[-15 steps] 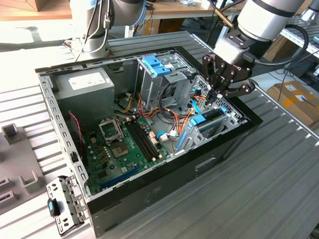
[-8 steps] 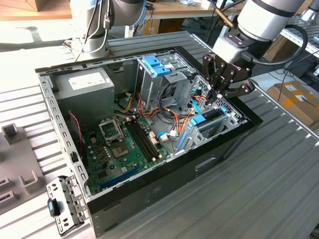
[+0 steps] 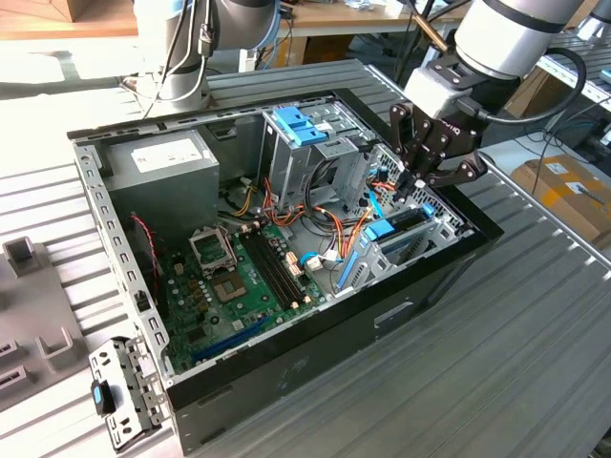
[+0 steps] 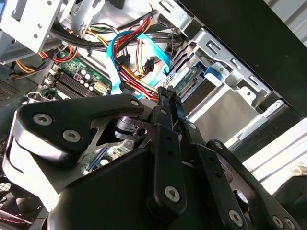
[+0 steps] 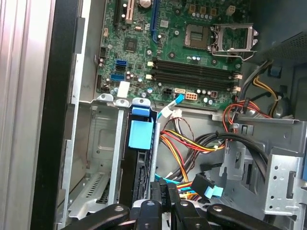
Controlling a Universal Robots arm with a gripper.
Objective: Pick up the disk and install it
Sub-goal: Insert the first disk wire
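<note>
The disk (image 3: 399,227), a flat dark rectangular hard drive with bright blue plastic rails, sits edge-up in the metal drive cage (image 3: 420,239) at the exterior view's right end of the open black computer case (image 3: 315,329). In the first wrist view the disk (image 5: 140,158) stands upright in a slot of the cage, its blue tab toward the green motherboard (image 5: 192,52).

The black gripper (image 3: 409,183) hangs directly above the disk, fingers nearly closed; the second wrist view shows the gripper (image 4: 168,96) with its fingertips almost meeting. Whether the tips touch the disk cannot be told.

Orange, yellow and red wire bundles (image 3: 344,229) lie just left of the cage. The grey power-supply box (image 3: 162,172) occupies the far left corner. The case rests on a ribbed grey metal surface (image 3: 535,343).
</note>
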